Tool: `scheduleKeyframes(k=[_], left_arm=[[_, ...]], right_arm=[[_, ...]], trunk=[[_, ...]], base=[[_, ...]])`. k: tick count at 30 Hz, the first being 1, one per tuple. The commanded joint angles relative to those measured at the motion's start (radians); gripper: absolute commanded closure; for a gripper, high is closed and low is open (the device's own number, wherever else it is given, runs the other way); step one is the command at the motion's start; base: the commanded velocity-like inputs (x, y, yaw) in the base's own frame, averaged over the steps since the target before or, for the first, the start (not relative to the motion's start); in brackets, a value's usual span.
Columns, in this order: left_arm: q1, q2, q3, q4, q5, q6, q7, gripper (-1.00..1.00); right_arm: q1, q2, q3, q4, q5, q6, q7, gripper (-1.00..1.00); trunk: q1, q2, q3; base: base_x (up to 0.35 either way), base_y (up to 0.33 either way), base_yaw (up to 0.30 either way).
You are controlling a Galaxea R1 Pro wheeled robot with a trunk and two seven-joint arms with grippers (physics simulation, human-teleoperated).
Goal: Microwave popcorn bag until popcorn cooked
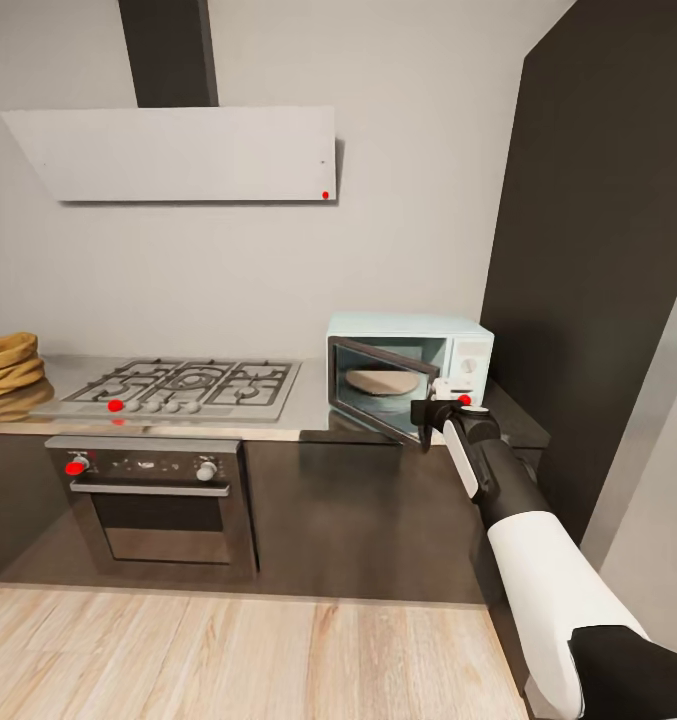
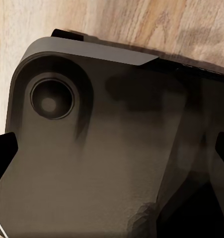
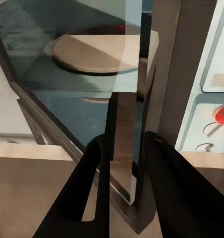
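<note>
Your right hand (image 1: 425,412) is at the one microwave (image 1: 410,370) on the tabletop (image 1: 308,415), its two fingers (image 3: 87,193) pinching the free edge of the half-open door (image 1: 378,395). Inside sits one tan turntable plate (image 1: 382,381). Your left hand's spread can't be judged. One stack of baskets (image 1: 8,365) sits far left.

Count: one microwave (image 1: 410,371), door open, with one round turntable plate (image 1: 382,381) inside. One gas hob (image 1: 178,388). One steel oven (image 1: 154,500) with two knobs. One white hood (image 1: 178,152). One robot arm (image 1: 518,510) at right.
</note>
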Motion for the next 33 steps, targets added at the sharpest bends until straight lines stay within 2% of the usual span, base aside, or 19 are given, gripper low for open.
scheduleKeyframes(k=[1,13,16,18,33], left_arm=[[0.001,0.000,0.003,-0.002,0.006,0.002,-0.001,-1.00],[0.001,0.000,0.003,-0.002,0.006,0.002,-0.001,-1.00],[0.001,0.000,0.003,-0.002,0.006,0.002,-0.001,-1.00],[0.001,0.000,0.003,-0.002,0.006,0.002,-0.001,-1.00],[0.001,0.000,0.003,-0.002,0.006,0.002,-0.001,-1.00]], right_arm=[[-0.001,-0.001,-0.001,-0.011,0.039,0.007,-0.033,1.00],[-0.001,-0.002,0.005,-0.013,0.036,0.013,-0.011,1.00],[-0.001,-0.004,0.006,-0.013,0.037,0.021,0.075,1.00],[-0.001,-0.005,0.007,-0.013,0.038,0.022,0.104,1.00],[-0.001,-0.005,0.008,-0.012,0.042,0.024,0.113,1.00]], trunk=[[0.000,-0.001,-0.001],[0.000,-0.001,-0.001],[0.000,-0.001,-0.001],[0.000,-0.001,-0.001],[0.000,-0.001,-0.001]], base=[[0.000,0.000,0.000],[0.000,0.000,0.000],[0.000,0.000,0.000],[0.000,0.000,0.000],[0.000,0.000,0.000]])
